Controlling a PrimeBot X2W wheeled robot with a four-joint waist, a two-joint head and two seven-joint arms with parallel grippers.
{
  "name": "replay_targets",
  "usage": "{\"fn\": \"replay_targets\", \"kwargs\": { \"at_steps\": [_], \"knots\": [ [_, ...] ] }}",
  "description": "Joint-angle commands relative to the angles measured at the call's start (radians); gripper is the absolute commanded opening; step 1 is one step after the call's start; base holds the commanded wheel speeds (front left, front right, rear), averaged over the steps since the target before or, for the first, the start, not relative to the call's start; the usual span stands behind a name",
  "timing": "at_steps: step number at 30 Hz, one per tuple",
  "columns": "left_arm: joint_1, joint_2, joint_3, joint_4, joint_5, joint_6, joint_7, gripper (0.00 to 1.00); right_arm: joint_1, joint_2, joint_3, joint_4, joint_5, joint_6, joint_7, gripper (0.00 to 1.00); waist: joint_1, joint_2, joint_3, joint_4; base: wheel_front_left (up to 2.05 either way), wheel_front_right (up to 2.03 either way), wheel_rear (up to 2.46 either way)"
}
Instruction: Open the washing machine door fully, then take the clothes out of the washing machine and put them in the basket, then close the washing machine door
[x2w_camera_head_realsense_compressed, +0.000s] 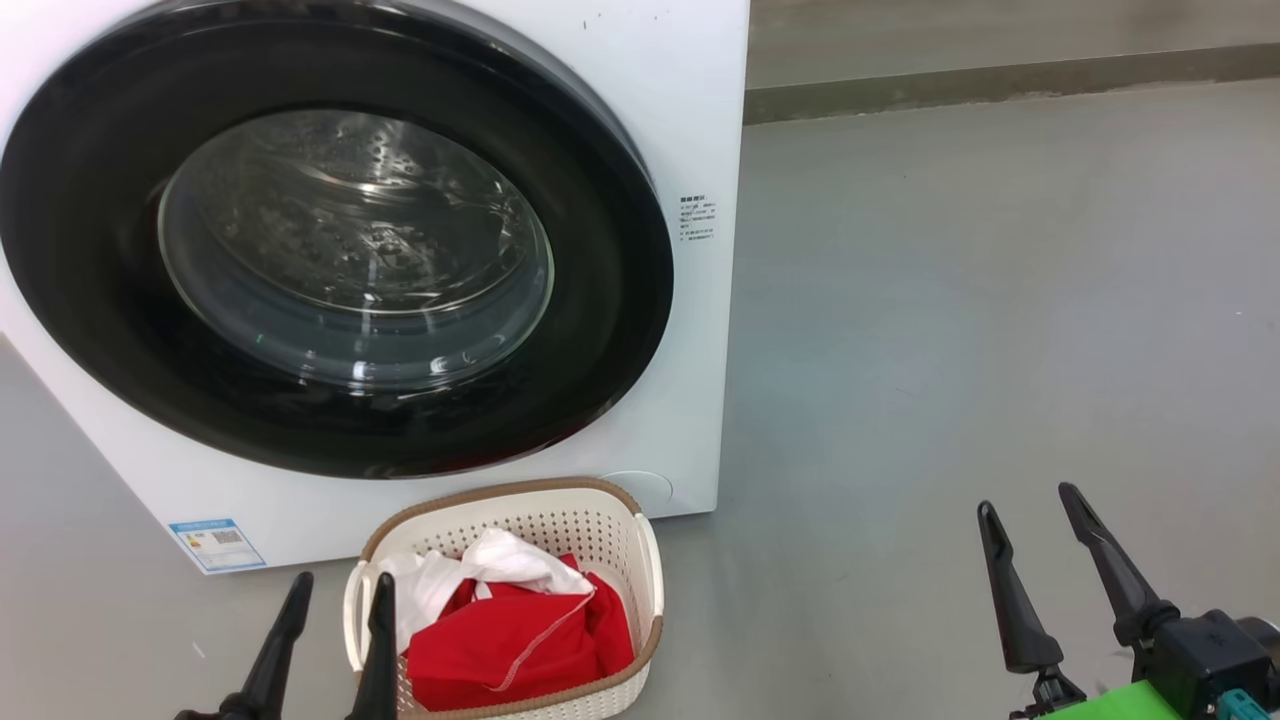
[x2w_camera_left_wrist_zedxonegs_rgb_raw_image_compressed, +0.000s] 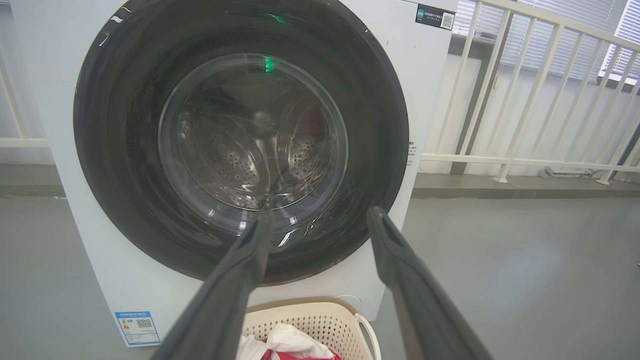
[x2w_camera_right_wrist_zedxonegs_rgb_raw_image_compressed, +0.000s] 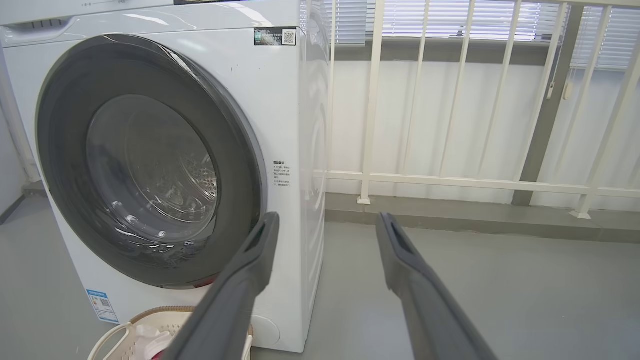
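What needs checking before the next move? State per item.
1. Clothes inside basket: ok.
2. Drum holds nothing more: ok, looks empty through the glass.
3. Washing machine door looks shut: ok; latched: cannot tell.
4. Left gripper open, empty: ok.
5. Right gripper open, empty: ok.

Big white front-loading washing machine (x2w_camera_head_realsense_compressed: 690, 120) shut, small cream-white perforated plastic basket (x2w_camera_head_realsense_compressed: 600, 500) filled.
The round door (x2w_camera_head_realsense_compressed: 100, 330), a glossy black rim around bulging clear glass, sits flush ahead of and above the left gripper (x2w_camera_head_realsense_compressed: 342, 580). The basket stands upright on the floor just beside that gripper, holding crumpled bright red fabric garments (x2w_camera_head_realsense_compressed: 500, 640) and a white cloth (x2w_camera_head_realsense_compressed: 500, 565).
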Motion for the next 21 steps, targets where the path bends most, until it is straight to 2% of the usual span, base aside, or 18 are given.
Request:
{"fn": "replay_targets", "kwargs": {
  "at_steps": [1, 5, 6, 10, 18, 21],
  "knots": [
    [-0.02, 0.008, 0.033, -0.024, 0.011, -0.011, -0.005, 1.0, -0.016, -0.014, 0.027, -0.026, -0.01, -0.004, -0.002, 1.0, 0.0, 0.0, -0.001, 0.001, 0.0, 0.0, 0.0],
    [-0.022, 0.006, 0.034, -0.035, 0.016, -0.017, -0.005, 1.0, -0.013, -0.014, 0.029, -0.025, -0.009, -0.004, -0.002, 1.0, 0.0, 0.0, -0.003, 0.003, 0.0, 0.0, 0.0],
    [0.0, -0.002, 0.001, -0.008, 0.004, -0.009, 0.0, 0.0, 0.006, 0.0, 0.001, 0.001, 0.0, 0.0, 0.0, 0.0, 0.0, 0.0, -0.003, 0.003, 0.0, 0.0, 0.0],
    [0.007, -0.011, -0.006, 0.044, 0.007, -0.009, 0.001, 0.0, 0.014, 0.012, -0.001, 0.056, 0.002, 0.0, 0.002, 0.0, 0.0, 0.0, -0.003, 0.003, 0.0, 0.0, 0.0],
    [-0.005, -0.01, 0.004, 0.053, -0.069, -0.011, 0.025, 0.0, 0.003, 0.006, 0.002, 0.063, 0.089, 0.0, 0.017, 0.0, 0.0023, 0.0, -0.002, 0.006, 0.0, 0.0, 0.0],
    [-0.009, -0.01, 0.007, 0.056, -0.103, -0.012, 0.033, 0.0, -0.002, 0.003, 0.003, 0.068, 0.126, 0.0, 0.023, 0.0, 0.0005, 0.0, 0.0, 0.007, 0.0, 0.0, 0.0]
  ]
}}
